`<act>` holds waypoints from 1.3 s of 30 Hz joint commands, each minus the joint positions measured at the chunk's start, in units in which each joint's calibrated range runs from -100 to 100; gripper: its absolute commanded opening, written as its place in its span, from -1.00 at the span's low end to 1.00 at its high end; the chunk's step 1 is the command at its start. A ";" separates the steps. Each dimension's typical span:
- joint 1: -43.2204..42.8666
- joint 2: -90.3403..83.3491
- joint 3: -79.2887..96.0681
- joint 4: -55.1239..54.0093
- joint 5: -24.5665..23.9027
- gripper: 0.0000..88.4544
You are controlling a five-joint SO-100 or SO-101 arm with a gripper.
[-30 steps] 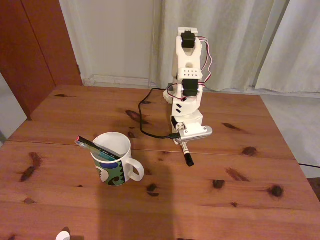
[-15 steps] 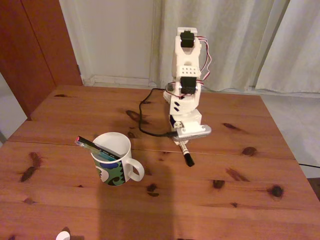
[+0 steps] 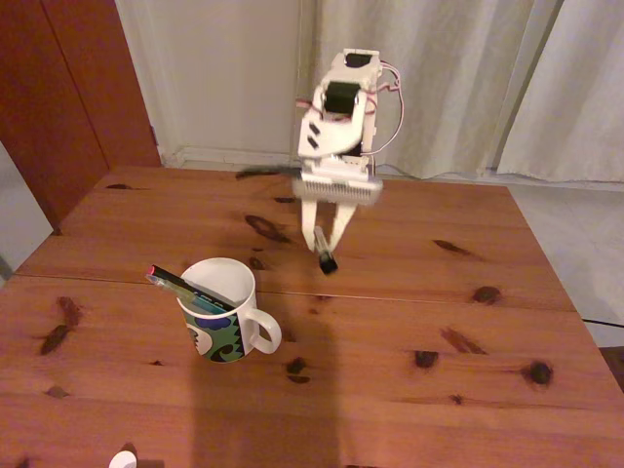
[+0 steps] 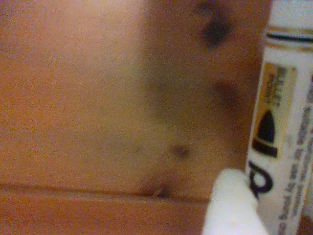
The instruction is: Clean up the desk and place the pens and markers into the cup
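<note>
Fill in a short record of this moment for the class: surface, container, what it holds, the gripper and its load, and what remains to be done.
surface: wooden desk with dark knots and a seam across it
container: white patterned cup, upright, handle toward the right in the fixed view
in the cup: two thin pens, leaning over the left rim
gripper: gripper raised above the desk, behind and right of the cup
load: white marker with black cap, cap end hanging down
remaining: marker not yet in the cup
</note>
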 commanded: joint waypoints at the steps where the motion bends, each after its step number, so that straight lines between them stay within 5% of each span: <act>1: 2.52 -5.52 -4.54 -4.66 0.02 -0.98; 20: 12.33 5.82 -5.08 -44.92 -5.27 -0.98; 39: 13.70 14.09 -4.99 -50.26 -4.75 -0.98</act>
